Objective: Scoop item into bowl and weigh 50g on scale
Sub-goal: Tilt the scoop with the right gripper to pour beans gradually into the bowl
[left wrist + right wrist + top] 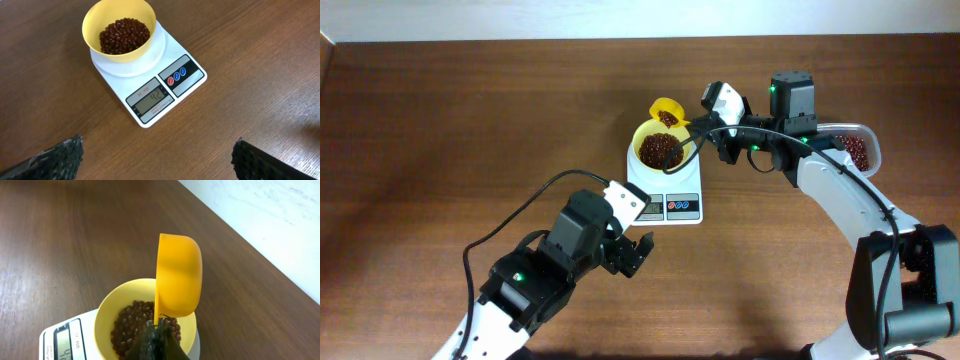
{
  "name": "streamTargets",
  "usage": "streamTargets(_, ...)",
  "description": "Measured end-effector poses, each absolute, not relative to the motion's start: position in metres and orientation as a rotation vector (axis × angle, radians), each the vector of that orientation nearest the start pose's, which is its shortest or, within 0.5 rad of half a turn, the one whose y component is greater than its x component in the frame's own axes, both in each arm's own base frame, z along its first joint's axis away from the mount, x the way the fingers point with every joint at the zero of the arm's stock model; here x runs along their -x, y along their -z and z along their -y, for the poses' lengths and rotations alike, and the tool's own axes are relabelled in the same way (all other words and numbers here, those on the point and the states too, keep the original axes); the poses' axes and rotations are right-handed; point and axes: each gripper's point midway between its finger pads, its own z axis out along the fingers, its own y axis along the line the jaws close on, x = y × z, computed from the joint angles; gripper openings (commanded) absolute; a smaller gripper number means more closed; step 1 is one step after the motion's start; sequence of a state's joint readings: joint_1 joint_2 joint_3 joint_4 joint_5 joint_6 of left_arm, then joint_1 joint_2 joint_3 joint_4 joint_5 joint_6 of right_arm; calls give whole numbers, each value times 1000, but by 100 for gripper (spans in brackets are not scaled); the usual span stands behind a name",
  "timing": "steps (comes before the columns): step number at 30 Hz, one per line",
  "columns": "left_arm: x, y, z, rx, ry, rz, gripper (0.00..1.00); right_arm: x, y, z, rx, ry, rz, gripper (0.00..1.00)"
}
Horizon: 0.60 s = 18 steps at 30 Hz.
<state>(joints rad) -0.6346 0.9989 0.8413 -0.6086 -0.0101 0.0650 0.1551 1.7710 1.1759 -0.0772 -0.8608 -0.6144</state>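
The bowl (645, 135) is round, smooth pale-yellow plastic; it sits on the round platform of the scale (672, 195), a flat white rectangle on the wood-grain table (470, 120); the beans (660, 150) lie in it as a grainy maroon heap of tiny roundish grains. A bright-yellow scoop (666, 110) hangs over the bowl's far rim with more beans in its cup; the right gripper (712, 138) is clamped on its handle. At the far right a clear rounded container (872, 140) holds another patch of beans. The left gripper (635, 252) hovers near the scale's front edge with its fingers spread apart, grasping nothing.

The left wrist view alone shows the scale (150, 85) face: a grey display reading 42, beside one red and two blue round buttons; the bowl (95, 25) looks about a third full of glossy beans (124, 34); the textured black fingers (55, 160) sit wide at the bottom corners.

The right wrist view alone shows the scoop (180, 272) tipped on its side, its smooth rounded back facing the camera, directly above the bowl (107, 310) and its beans (132, 325); the dark fingers (157, 342) pinch the handle at the bottom edge.
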Motion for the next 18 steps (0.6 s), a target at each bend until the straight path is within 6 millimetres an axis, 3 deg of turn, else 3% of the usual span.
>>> streamTargets(18, -247, -186, 180, -802, 270, -2212, 99, -430, -169, -198, 1214, -626, -1648, 4)
